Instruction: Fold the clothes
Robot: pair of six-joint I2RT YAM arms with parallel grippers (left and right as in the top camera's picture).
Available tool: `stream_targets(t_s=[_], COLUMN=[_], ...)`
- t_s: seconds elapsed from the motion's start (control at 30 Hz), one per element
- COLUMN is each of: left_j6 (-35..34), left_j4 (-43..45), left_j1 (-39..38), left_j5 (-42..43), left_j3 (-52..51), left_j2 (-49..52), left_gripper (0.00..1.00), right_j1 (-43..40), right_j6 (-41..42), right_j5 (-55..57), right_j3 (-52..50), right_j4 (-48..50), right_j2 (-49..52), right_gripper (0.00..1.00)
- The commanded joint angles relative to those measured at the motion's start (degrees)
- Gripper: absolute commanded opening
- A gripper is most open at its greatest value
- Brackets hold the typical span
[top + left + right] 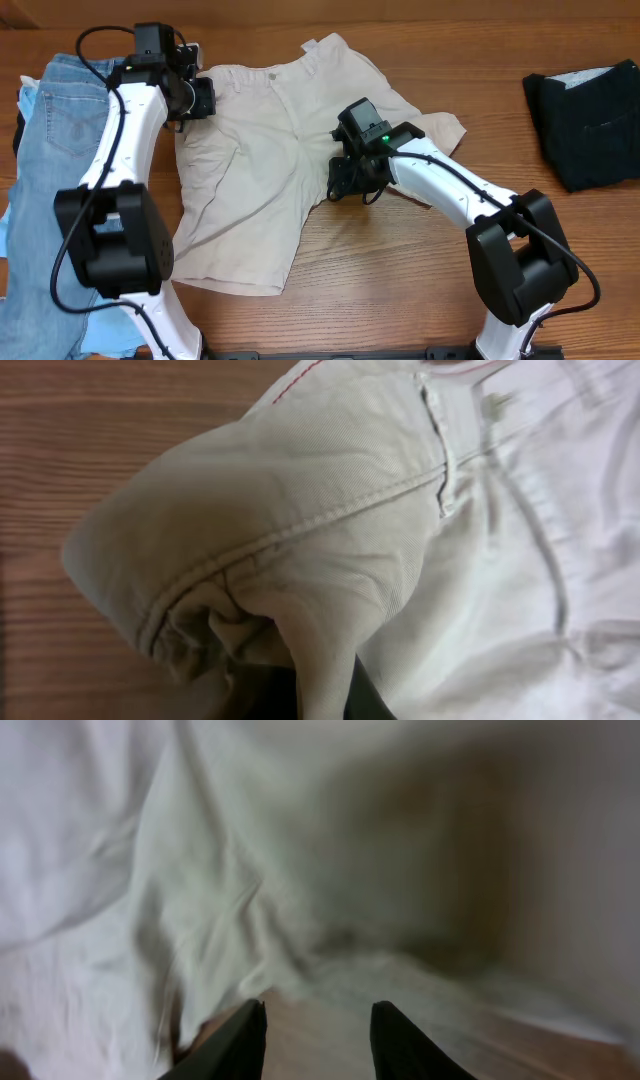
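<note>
The beige khaki shorts (260,150) lie spread on the wooden table, waist toward the far edge. My left gripper (200,98) is at the waist's left corner. In the left wrist view a fold of the waistband (330,510) is pinched between its dark jaws (325,695). My right gripper (345,185) is at the inner edge of the right leg, near the crotch. In the right wrist view its fingers (318,1020) are open with bare wood between them and the shorts' rumpled cloth (150,870) just ahead.
Light-blue denim jeans (50,130) lie along the left edge, under the left arm. A black folded garment (590,120) lies at the far right. Bare wood shows between the shorts and the black garment.
</note>
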Motion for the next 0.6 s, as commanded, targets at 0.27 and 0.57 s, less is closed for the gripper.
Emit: stream_targets(t_s=[0.27,0.57], left_j6=[-7.91,-11.28], left_j4=[-8.59,-12.63], left_j1=[-1.33,-8.13], left_j5=[-0.24,-0.09], left_j3=[1.92,1.92], left_j2=[-10.21,-10.21], left_gripper=[0.04,0.05], right_j1=[-7.85,-17.84], right_j6=[-0.13,-3.37], right_j5=[3.26,14.86], right_j3=[-0.2,-0.2], right_j4=[10.34,24.94], right_j2=[9.05,9.53], right_gripper=[0.22,0.21])
